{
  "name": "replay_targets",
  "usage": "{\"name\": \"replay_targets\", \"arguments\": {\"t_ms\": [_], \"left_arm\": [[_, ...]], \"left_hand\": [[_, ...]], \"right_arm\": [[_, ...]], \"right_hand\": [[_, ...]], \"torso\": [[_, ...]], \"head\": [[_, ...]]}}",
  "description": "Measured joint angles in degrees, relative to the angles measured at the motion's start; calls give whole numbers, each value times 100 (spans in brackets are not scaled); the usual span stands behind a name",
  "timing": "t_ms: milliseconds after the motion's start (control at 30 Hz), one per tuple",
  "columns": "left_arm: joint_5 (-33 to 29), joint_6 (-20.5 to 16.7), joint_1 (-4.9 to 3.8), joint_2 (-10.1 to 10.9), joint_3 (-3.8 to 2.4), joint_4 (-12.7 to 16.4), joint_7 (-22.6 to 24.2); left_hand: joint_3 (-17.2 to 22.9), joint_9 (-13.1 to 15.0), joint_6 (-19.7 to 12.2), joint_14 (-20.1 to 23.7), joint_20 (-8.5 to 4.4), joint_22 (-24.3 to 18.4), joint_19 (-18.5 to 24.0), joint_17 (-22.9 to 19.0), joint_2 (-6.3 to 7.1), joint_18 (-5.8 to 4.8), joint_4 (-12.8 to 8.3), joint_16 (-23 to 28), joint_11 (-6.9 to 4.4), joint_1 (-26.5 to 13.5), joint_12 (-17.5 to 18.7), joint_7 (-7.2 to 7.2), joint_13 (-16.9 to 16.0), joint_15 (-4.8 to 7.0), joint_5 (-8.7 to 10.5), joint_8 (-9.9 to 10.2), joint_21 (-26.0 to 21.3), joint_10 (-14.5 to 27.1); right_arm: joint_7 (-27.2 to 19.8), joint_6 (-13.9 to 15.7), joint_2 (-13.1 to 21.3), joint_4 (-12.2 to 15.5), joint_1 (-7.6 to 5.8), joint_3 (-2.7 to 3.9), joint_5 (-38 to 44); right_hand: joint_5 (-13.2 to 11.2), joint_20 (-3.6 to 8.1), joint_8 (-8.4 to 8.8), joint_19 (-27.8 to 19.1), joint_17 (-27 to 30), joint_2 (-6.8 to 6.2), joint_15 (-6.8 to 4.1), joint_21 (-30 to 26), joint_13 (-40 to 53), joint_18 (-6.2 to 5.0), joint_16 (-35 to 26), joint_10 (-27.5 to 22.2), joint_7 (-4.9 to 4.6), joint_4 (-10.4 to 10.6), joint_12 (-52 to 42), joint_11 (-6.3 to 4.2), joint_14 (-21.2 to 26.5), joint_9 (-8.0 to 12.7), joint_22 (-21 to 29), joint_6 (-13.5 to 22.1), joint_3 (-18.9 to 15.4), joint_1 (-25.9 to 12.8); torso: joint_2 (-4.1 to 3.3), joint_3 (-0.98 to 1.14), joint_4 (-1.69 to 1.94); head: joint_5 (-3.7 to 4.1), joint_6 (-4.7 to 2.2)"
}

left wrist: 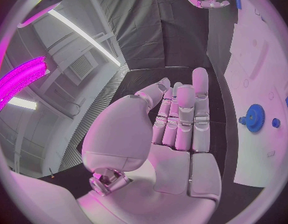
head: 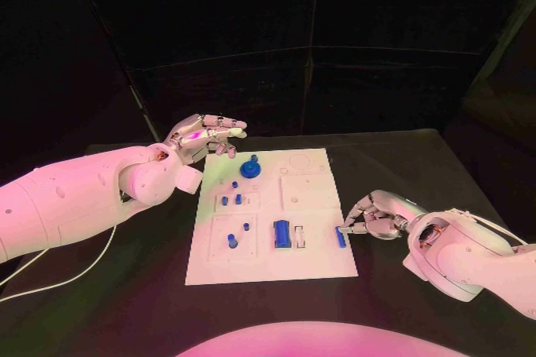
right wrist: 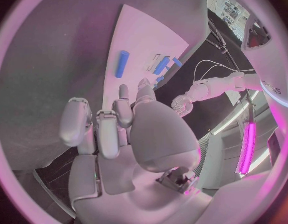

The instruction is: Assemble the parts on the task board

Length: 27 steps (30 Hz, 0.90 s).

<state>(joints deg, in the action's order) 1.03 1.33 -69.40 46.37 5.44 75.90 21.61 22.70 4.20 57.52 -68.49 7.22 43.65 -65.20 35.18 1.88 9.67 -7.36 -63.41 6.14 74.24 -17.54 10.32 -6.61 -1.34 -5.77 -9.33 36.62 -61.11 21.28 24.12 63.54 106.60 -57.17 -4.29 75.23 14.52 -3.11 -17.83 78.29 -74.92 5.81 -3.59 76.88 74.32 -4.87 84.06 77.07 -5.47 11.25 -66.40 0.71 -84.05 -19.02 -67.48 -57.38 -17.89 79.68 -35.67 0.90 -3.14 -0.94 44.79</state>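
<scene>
The white task board [head: 318, 252] lies in the middle of the table. On it stand a blue gear [head: 252, 169], a blue block [head: 282, 233] and several small blue pegs [head: 231, 239]. A blue peg [head: 341, 235] lies at the board's right edge. My right hand [head: 374, 217] hovers just beside that peg with its fingers loosely bent; in the right wrist view the peg [right wrist: 122, 63] lies beyond the fingertips, untouched. My left hand [head: 207, 136] hangs over the board's far left corner and holds nothing. The left wrist view shows its fingers [left wrist: 181, 119] stretched out, with the gear [left wrist: 254, 118] off to one side.
Bare black table [head: 134, 295] surrounds the board on every side. A white cable [head: 67, 276] trails from the left arm across the near left of the table. Black curtains close off the back.
</scene>
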Motion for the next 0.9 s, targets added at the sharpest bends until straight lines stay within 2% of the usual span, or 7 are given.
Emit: {"name": "replay_targets", "arguments": {"t_ms": [67,167,433,900], "left_arm": [[0,0,0,0,3,0,0],[0,0,0,-6,7,5,0],[0,1,0,-7,12,10,-1],[1,8,1,-4,15,7,-1]], "left_hand": [[0,0,0,0,0,0,0,0,0,0,0,0,0,0,0,0,0,0,0,0,0,0],[0,0,0,0,0,0,0,0,0,0,0,0,0,0,0,0,0,0,0,0,0,0],[0,0,0,0,0,1,0,1,0,0,0,0,0,0,0,0,0,0,0,0,0,0],[0,0,0,0,0,1,0,1,0,0,0,0,0,0,0,0,1,0,0,0,0,0]], "right_arm": [[50,-32,4,-3,-1,-1,1],[169,-93,-53,-36,1,-4,33],[583,-151,-305,-216,8,-7,345],[1000,-296,-544,-335,20,-10,715]], "right_hand": [[-9,-25,31,-51,0,-62,13,-63,-455,0,-57,-118,-16,32,152,22,13,11,84,60,-54,-62],[-22,-24,31,-51,0,-84,34,-63,-566,-1,-59,-145,-15,20,207,31,9,11,114,62,-73,-84],[84,-37,54,26,1,-114,42,28,-218,-2,14,106,-15,36,-220,30,0,11,-92,62,-89,-51],[84,-37,54,26,1,-121,42,28,-150,-1,14,114,0,36,-285,21,0,2,-127,47,-88,-44]], "torso": [[0,2,-8],[0,5,-13],[-1,8,-12],[-3,4,-1]], "head": [[13,-4],[44,-7],[76,-1],[103,23]]}}
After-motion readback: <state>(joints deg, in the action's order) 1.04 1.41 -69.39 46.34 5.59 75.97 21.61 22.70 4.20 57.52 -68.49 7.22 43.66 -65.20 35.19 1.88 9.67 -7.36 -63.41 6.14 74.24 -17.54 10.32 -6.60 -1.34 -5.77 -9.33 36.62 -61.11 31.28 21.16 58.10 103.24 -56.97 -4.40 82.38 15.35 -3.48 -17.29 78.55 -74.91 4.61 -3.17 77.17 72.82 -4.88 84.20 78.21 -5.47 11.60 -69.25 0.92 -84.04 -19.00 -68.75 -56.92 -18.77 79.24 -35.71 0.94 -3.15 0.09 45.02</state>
